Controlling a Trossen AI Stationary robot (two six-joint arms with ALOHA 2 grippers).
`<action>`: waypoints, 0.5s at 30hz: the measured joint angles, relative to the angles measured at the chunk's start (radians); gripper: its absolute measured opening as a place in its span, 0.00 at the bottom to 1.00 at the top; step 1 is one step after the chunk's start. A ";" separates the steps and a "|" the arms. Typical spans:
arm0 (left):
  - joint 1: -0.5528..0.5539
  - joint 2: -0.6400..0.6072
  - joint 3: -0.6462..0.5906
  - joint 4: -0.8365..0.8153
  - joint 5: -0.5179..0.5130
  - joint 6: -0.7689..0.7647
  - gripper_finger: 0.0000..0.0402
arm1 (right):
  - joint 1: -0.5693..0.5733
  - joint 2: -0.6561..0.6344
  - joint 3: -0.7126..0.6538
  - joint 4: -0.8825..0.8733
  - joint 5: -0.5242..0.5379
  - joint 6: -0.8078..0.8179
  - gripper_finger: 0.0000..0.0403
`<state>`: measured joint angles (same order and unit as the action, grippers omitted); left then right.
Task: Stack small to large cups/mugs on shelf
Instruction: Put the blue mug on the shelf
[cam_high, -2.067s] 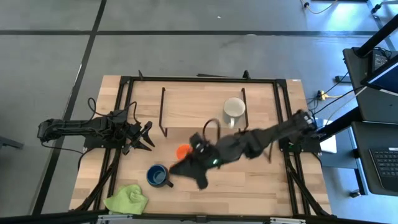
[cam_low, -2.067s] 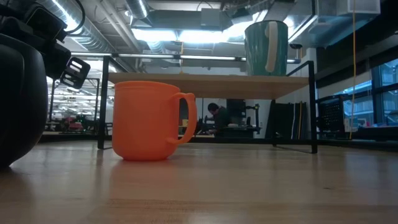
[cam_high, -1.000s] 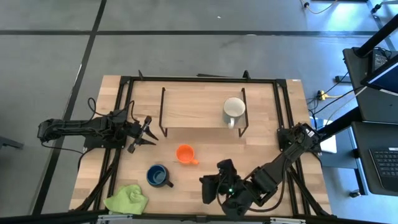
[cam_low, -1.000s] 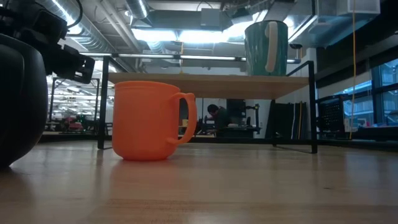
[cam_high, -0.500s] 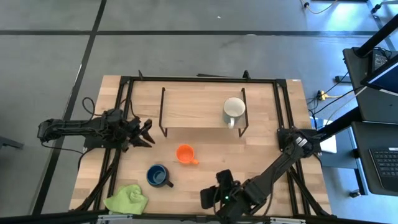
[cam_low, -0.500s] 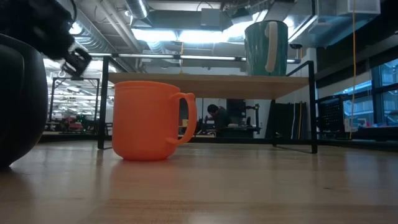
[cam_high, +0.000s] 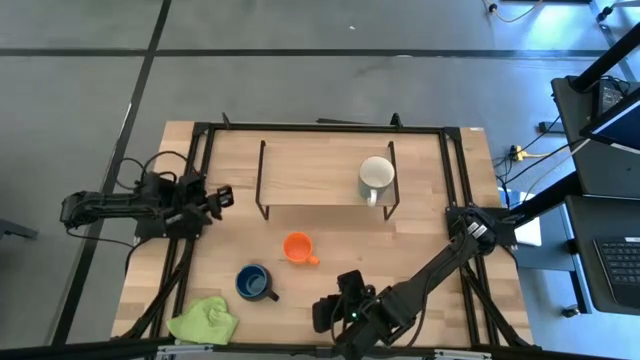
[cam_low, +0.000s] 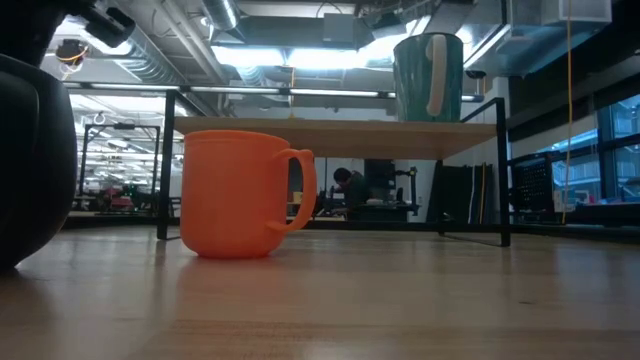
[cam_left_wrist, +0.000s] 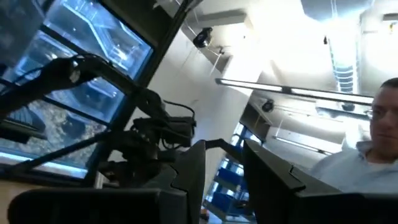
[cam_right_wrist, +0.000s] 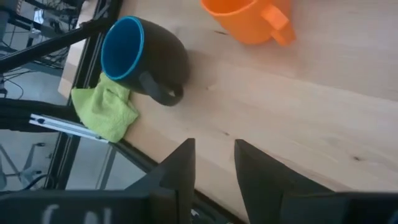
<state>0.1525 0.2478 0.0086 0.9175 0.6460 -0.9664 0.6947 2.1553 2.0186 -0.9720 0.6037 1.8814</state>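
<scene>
Your teal-green mug (cam_high: 376, 175) already stands at the right end of the shelf (cam_high: 310, 180), handle toward the near side; the orange mug (cam_high: 297, 247) sits upright on the counter (cam_high: 420, 240) just in front of the shelf, and the dark blue mug (cam_high: 252, 282) stands nearer and to its left, close to the lime-green cloth (cam_high: 205, 320). Your right hand (cam_high: 325, 315) hangs at the counter's near edge, empty, its two fingers a narrow gap apart in the wrist view, looking back at the blue and orange mugs. Your left hand (cam_high: 218, 196) waits at the counter's left edge, level with the shelf's left end, and is tipped up toward the ceiling; its fingers stand slightly apart and hold nothing.

Judge all three mugs as stiff glazed ceramic: fairly heavy for their size, slick, and liable to chip if knocked against the shelf's wire legs. The rim wall opposite the handle probably gives you the surest pinch; the handle loop is likely to let the mug swing.

The counter is bare light wood, flat and smooth, framed by black rails. Beyond it, the low view shows an open workshop under strip lights, with a person seated far off behind the shelf; another person shows at the edge of the left wrist view.
</scene>
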 joint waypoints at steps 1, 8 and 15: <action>-0.001 0.000 0.000 0.000 0.005 -0.044 0.25 | -0.002 -0.001 0.000 -0.001 -0.001 -0.001 0.28; 0.010 0.000 0.000 -0.018 -0.087 -0.018 0.25 | -0.006 -0.004 0.000 -0.001 -0.069 0.000 0.28; 0.010 0.000 0.000 -0.022 -0.053 -0.216 0.25 | -0.011 -0.004 0.000 0.009 -0.074 0.001 0.28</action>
<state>0.1628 0.2479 0.0086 0.8954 0.5935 -1.1828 0.6836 2.1509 2.0186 -0.9626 0.5297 1.8824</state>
